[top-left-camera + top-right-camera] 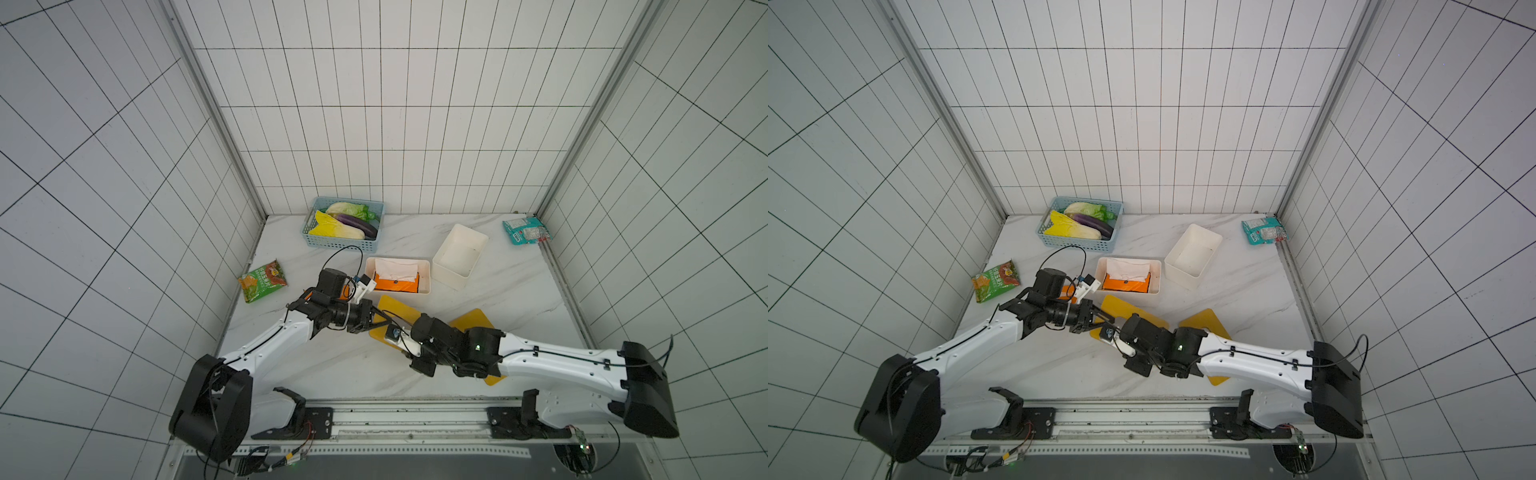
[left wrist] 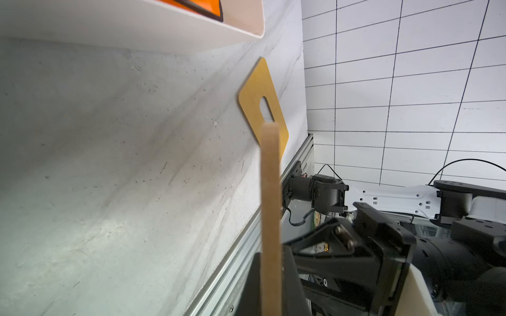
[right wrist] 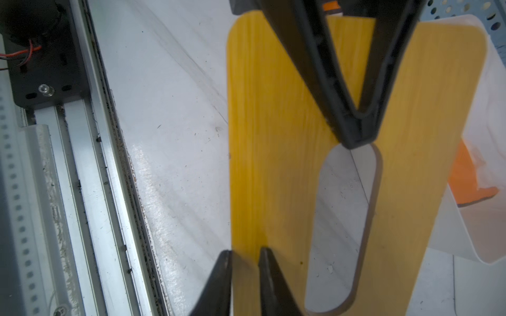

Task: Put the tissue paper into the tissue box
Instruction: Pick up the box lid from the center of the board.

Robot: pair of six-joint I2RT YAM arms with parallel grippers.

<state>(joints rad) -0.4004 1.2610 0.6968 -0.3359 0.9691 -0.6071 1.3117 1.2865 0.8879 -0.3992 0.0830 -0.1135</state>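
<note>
Both arms meet over the near middle of the desk (image 1: 498, 299), sharing one slotted lid (image 3: 273, 123). The left claw (image 3: 356, 135) is clamped on the lid's short edge at the end of the slot; in the left wrist view the board runs edge-on out of its jaws. The right claw (image 3: 245, 255) is closed narrowly over the opposite end, near a corner, with a strip of board between its fingers. The tissue paper (image 1: 395, 269) already lies in the tissue box (image 1: 424, 277), an open white tray just beyond the lid at about 12 o'clock, with a white sheet drawn up from the orange pack. The step in hand appears to be capping the box. To do it well, you move both claws as one, so the thin board neither twists nor slips. You carry it toward 12 o'clock, turn its long side parallel to the tray's, and centre the slot over the white sheet before lowering. Release only when the board rests flat on the rim. Keep clear of the spare lid (image 1: 471, 322) at 4 o'clock, partly under the right arm, and of the empty bin (image 1: 457, 253) at 2 o'clock of the box.
</note>
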